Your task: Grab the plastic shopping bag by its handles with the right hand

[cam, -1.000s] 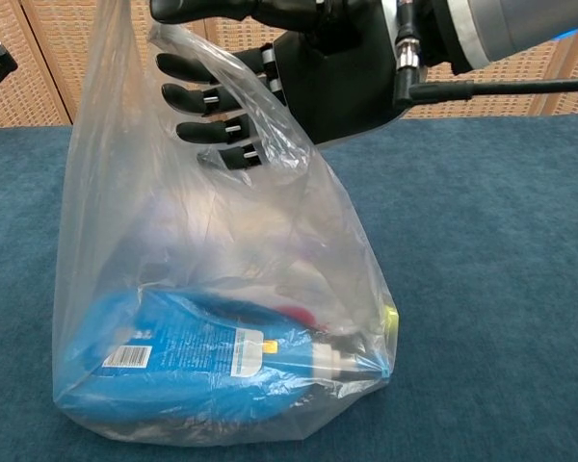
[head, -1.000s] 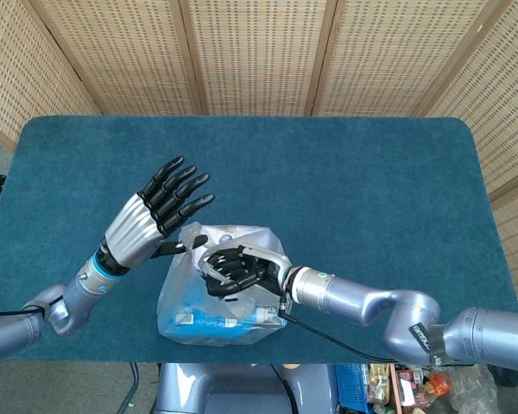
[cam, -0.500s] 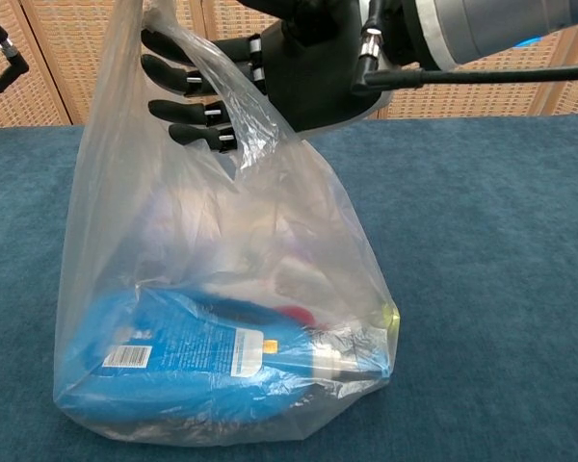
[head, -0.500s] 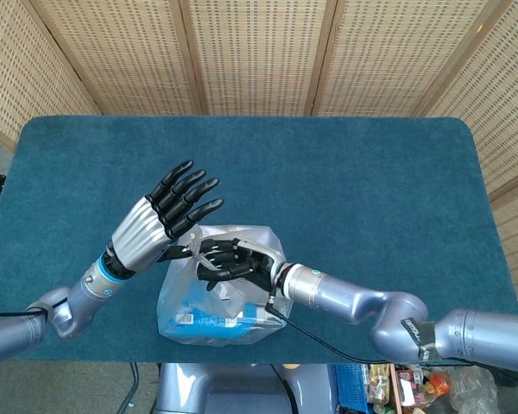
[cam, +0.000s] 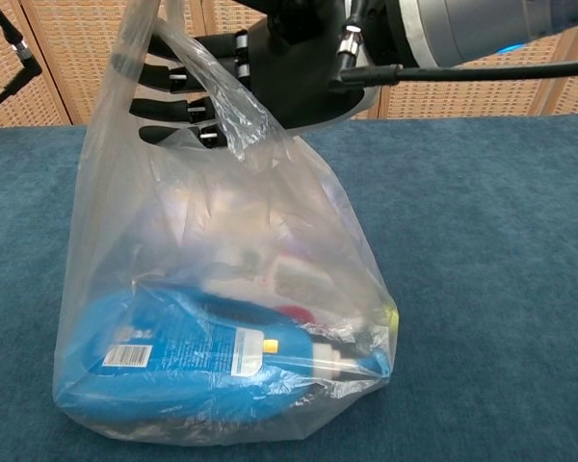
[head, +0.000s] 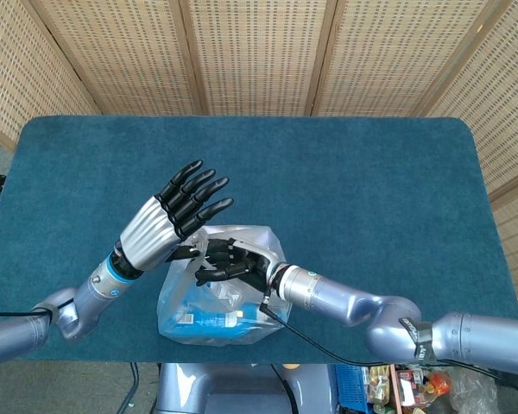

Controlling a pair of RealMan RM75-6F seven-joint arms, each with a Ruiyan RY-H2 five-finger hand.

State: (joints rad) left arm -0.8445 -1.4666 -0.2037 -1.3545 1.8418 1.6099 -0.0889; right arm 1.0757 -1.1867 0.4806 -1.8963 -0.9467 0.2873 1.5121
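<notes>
Clear plastic shopping bag (cam: 222, 289) stands on the blue table (head: 345, 172), with a blue pouch (cam: 183, 361) inside. We see our right hand (cam: 270, 67) reaching through its handles (cam: 188, 58), fingers spread and not yet closed. Our left hand (head: 168, 220) hovers beside, open flat, the bag's handle hooked on its thumb.

A clear plastic shopping bag (cam: 222, 289) fills the left and centre of the frame, standing on the blue counter (cam: 491, 289). Its handles (cam: 140, 43) rise to the upper left, where the black right robot hand (cam: 260, 72) reaches through them, fingers (cam: 178, 77) extended leftward (whether they clasp the plastic is unclear). Inside, low in the bag, lies a blue pouch (cam: 193, 351) with a barcode label.
</notes>
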